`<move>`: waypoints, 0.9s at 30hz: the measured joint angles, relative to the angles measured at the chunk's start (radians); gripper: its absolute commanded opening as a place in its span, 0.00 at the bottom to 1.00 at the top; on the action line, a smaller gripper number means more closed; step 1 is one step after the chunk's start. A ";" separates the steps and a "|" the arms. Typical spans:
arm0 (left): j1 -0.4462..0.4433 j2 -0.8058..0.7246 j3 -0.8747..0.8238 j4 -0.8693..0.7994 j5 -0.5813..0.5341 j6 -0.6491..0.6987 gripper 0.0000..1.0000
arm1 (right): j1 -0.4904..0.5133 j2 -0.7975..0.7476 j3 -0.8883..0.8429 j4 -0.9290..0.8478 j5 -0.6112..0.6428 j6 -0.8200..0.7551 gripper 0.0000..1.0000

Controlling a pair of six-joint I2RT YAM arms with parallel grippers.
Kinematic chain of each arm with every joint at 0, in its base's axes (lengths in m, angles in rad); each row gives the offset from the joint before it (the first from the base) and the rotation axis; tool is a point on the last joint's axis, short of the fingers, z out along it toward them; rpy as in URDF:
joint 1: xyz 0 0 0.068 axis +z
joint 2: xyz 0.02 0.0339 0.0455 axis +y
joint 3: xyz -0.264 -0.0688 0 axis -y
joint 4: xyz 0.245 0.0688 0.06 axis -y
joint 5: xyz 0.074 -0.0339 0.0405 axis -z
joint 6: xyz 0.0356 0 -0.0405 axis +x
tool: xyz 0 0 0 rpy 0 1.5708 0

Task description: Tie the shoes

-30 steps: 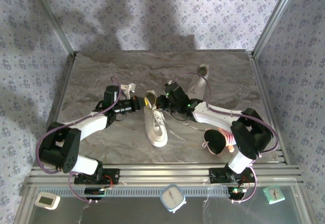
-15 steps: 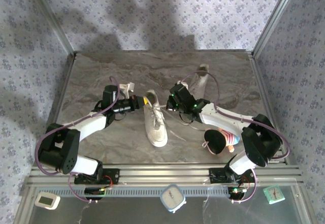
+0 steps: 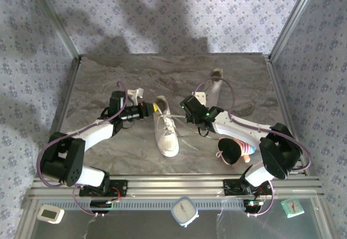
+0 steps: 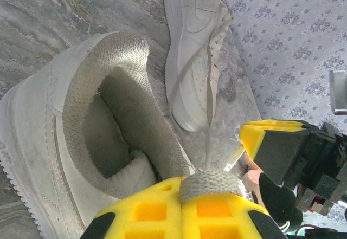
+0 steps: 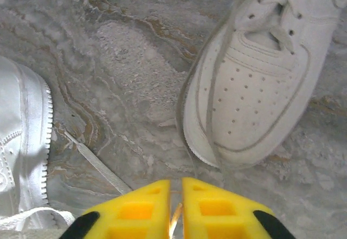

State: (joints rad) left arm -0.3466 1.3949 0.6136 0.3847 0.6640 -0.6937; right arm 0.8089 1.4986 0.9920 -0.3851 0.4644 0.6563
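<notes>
**A:** What does the overhead view give that the wrist cameras miss?

**B:** The layout. The near shoe (image 3: 166,130) lies mid-table between the arms. Its long axis runs near to far, toe toward the bases and heel away. The far shoe (image 3: 213,89) sits behind it to the right, heel toward the back wall, its front end under the right arm.

**A:** And the left wrist view?

**B:** It looks straight into the near shoe's opening. The collar (image 4: 149,114) is thick, grey and woven, above smooth white leather and a ridged sole edge. The left gripper (image 4: 181,195) has its yellow foam fingers pressed flush together at the collar's rim. Whether any fabric is nipped between them cannot be told. Beyond it the far shoe lies lengthwise, toe toward the camera, with a lace (image 4: 210,103) stretched along it.

**A:** The right wrist?

**B:** It shows the far shoe's rounded, perforated toe cap pointing toward the right gripper (image 5: 176,186). Those fingers stand almost together, with a narrow slit between them. A pale strand (image 5: 174,220) shows in the slit, but whether it is pinched cannot be told. A flat lace end (image 5: 97,166) lies on the grey marbled table (image 5: 124,60), just beside the near shoe's sole at the left edge.
</notes>
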 measured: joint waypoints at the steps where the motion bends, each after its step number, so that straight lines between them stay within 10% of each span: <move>1: 0.000 0.000 0.000 0.000 0.000 0.000 0.00 | 0.016 -0.014 0.000 -0.011 0.027 -0.005 0.38; 7: 0.005 0.000 0.000 -0.009 0.000 -0.013 0.00 | 0.171 -0.151 -0.018 0.044 0.115 -0.127 0.38; 16: 0.006 0.000 0.000 -0.014 -0.001 -0.035 0.00 | 0.274 -0.088 -0.052 0.238 -0.147 -0.351 0.37; 27: 0.013 0.000 0.030 -0.023 -0.010 -0.068 0.00 | 0.282 0.038 0.035 0.192 -0.048 0.018 0.42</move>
State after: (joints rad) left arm -0.3336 1.3952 0.6437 0.3622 0.6544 -0.7612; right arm 1.0908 1.5364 1.0271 -0.1928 0.4168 0.6746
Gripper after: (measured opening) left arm 0.044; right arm 0.429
